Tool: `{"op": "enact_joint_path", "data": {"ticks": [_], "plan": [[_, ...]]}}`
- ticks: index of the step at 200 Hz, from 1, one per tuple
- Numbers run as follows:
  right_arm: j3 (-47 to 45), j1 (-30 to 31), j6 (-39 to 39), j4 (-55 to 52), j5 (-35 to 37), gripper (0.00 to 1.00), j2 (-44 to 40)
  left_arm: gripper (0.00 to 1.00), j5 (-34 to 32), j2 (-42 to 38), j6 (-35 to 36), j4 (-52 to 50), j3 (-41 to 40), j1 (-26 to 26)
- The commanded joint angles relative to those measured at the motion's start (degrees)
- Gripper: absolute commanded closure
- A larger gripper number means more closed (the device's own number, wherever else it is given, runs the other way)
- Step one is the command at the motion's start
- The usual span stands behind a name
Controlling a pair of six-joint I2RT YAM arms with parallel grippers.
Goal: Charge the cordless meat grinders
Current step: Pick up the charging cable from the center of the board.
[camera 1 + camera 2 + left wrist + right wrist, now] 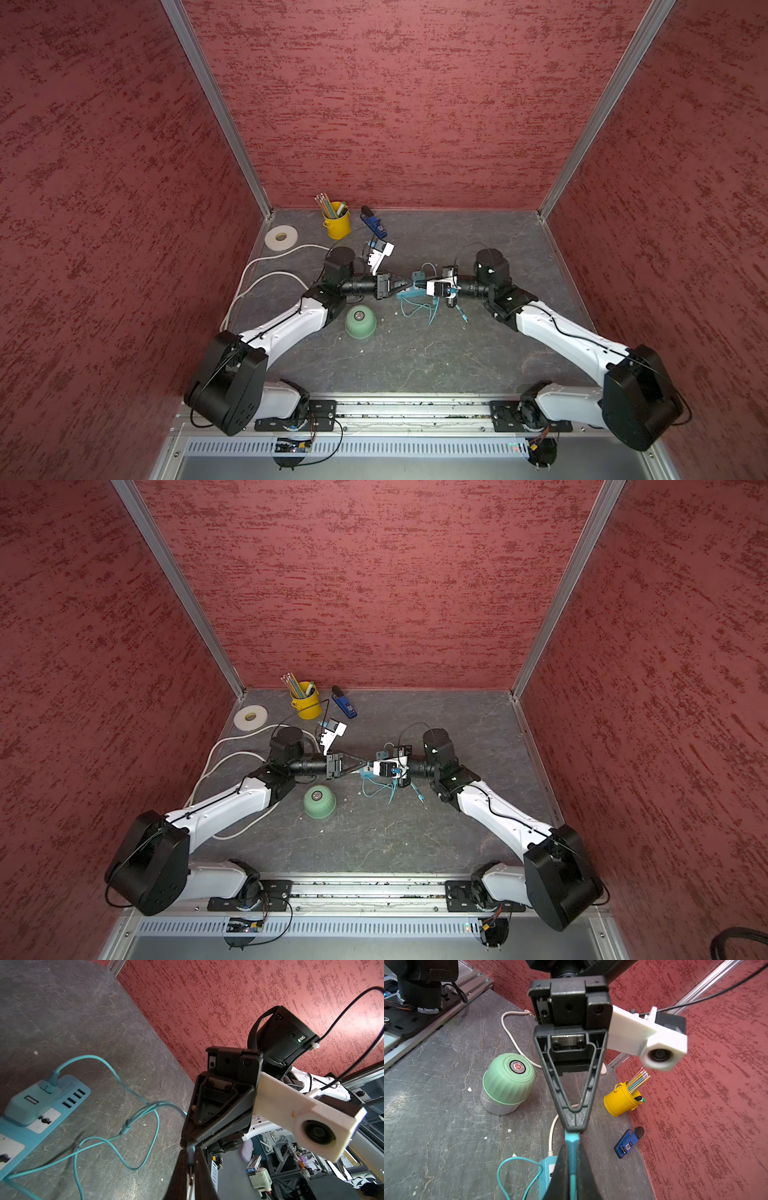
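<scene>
Two robot arms meet tip to tip above the middle of the grey table (415, 365), over a teal power strip (25, 1136). Both hands are clenched on one thin teal cable (572, 1142).

The L hand (190, 1169) pinches the cable's free end. That end is a short plug (190, 1159) w/ a metal tip, lying btwn the fingers (178, 1176) & pointing back toward the hand's own wrist. The R hand (572, 1169) pinches the same cable just beyond the L hand's tips. Neither hand shows any gap beyond the cable's thickness.

The cable's other end sits in a pale adapter (22, 1109) on the strip, w/ slack looped on the table.

The mint-green meat grinder (360, 321) stands upright on the table beside the L forearm (286, 328). It's nearer the front edge than the hands are, & clear of cable & strip. A silvery power button (517, 1067) is on top. No charging port shows in any view.

My read: this is a hand-to-hand pass of the plug end. To do it well, L should let go only once R's pinch is firm, then back straight off so the plug isn't dragged askew. R then needs the tip sticking out free & enough slack. L prob. has to steady the grinder, which looks light & round & may slide when pushed.
</scene>
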Motion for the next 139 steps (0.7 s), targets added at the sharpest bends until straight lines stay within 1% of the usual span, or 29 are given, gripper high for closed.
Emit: {"op": "enact_joint_path", "data": {"ticks": [1, 14, 18, 22, 31, 36, 47, 55, 63, 71, 81, 94, 108, 121, 128, 139], "plan": [[0.4, 0.5, 0.1, 1.8, -0.9, 1.0, 0.2, 1.0, 0.9, 0.4, -0.3, 1.3, 0.9, 0.2], [0.3, 0.5, 0.4, 1.9, -0.5, 1.0, 0.1, 1.0, 0.5, 0.1, -0.4, 1.1, 0.8, 0.3], [0.2, 0.6, 0.6, 1.9, -0.4, 1.0, 0.0, 0.96, 0.1, 0.0, -0.4, 0.9, 0.7, 0.3], [0.1, 0.5, 0.6, 2.0, -0.3, 1.0, 0.0, 0.89, -0.4, -0.1, -0.3, 0.6, 0.5, 0.4], [0.0, 0.5, 1.1, 2.0, 0.1, 1.0, -0.2, 0.68, -2.4, -1.0, -0.1, 0.2, 0.0, 0.5], [-0.2, 0.5, 1.4, 1.9, 0.3, 1.0, -0.2, 0.58, -4.0, -1.8, 0.2, 0.0, -0.5, 0.6], [-0.5, 0.4, 2.0, 1.8, 0.9, 1.0, -0.4, 0.44, -8.6, -4.3, 1.4, -1.8, -1.4, 0.9], [-0.9, 0.4, 2.6, 1.8, 1.3, 1.0, -0.6, 0.36, -14.2, -6.7, 3.3, -5.4, -1.7, 0.9], [-1.2, 0.6, 3.2, 1.8, 2.0, 1.0, -0.6, 0.29, -21.1, -9.4, 4.7, -9.9, -1.8, 0.5], [-1.4, 0.5, 4.0, 1.8, 2.7, 1.0, -0.5, 0.26, -28.9, -11.9, 4.6, -14.9, -1.8, 0.1], [-1.7, 0.6, 5.1, 1.9, 3.5, 1.0, -0.5, 0.25, -38.3, -14.9, 2.4, -21.8, -1.5, 0.0], [-2.1, 0.5, 6.4, 2.4, 4.5, 1.0, -0.3, 0.24, -46.6, -17.9, -1.7, -31.2, -0.6, 0.2], [-2.6, 0.6, 7.6, 2.9, 5.4, 1.0, -0.3, 0.22, -53.4, -19.9, -5.5, -42.5, 1.4, 0.1], [-2.9, 0.6, 8.2, 3.0, 6.2, 1.0, -0.1, 0.19, -57.9, -21.1, -9.5, -51.3, 2.9, -0.2], [-3.0, 0.6, 8.4, 2.9, 6.5, 1.0, 0.0, 0.17, -59.9, -21.6, -12.5, -54.9, 3.4, -0.6], [-3.0, 0.6, 8.5, 2.8, 7.0, 1.0, 0.1, 0.16, -61.1, -22.2, -16.4, -58.2, 3.1, -1.7]]}}
